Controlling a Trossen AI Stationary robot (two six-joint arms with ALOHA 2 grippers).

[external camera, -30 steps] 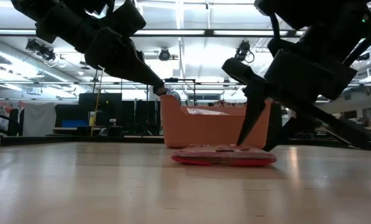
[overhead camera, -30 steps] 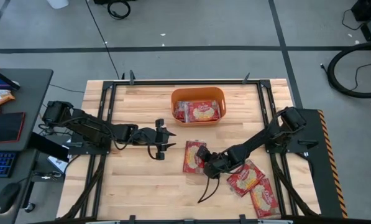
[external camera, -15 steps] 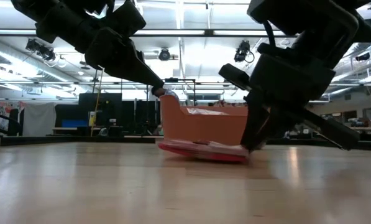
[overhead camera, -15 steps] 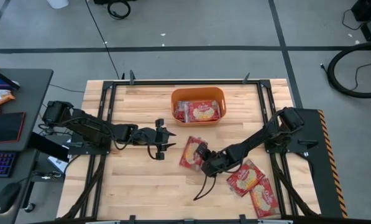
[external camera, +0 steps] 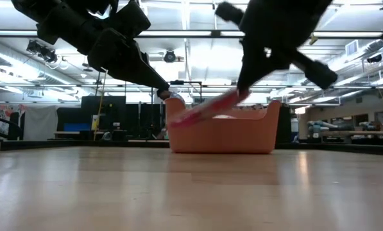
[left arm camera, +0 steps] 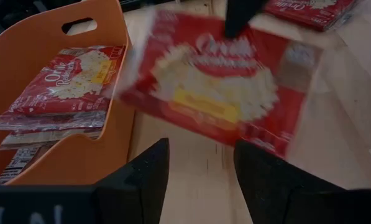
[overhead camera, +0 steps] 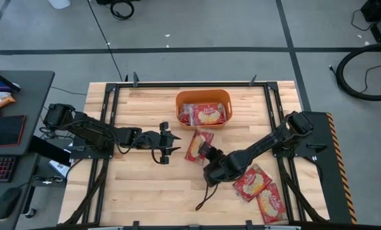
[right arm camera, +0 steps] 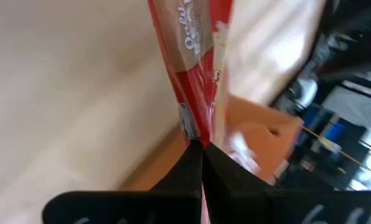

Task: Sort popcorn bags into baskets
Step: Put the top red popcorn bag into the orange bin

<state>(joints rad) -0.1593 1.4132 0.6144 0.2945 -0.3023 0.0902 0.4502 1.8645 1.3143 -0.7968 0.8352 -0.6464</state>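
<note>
Basket (overhead camera: 203, 96): orange tub at the far middle of the worktop (overhead camera: 139, 185); already holds a short stack of popcorn bags (overhead camera: 203, 115), a red printed face on top, at least three layers visible in the left wrist view.
Bag in transit (overhead camera: 198, 146): red packet, picture side up, lifted clear of the wood and tilted; sits just short of the basket's near wall, not yet over the rim.
Right claw (overhead camera: 207, 153): clamped on one edge of that packet, fingers pinched tight on the seam in the right wrist view; arm reaches in from the right side toward the middle.
Left claw (overhead camera: 171, 142): parked mid-worktop, left of the carried bag, fingers parted and holding nothing; pointed toward the carried bag.
Bags left on the wood (overhead camera: 260, 191): an overlapping pile at the near right corner, at least two, possibly three; exact count unclear from the overlap.
Progress: judged partway, roughly half; several bags stowed, one on the way in, the near-right pile untouched.
Remaining: carry the held packet over the rim and release, then fetch the near-right pile one at a time.
Risk: thin edge grip on a tilted, floppy packet; could snag on the near rim.
</note>
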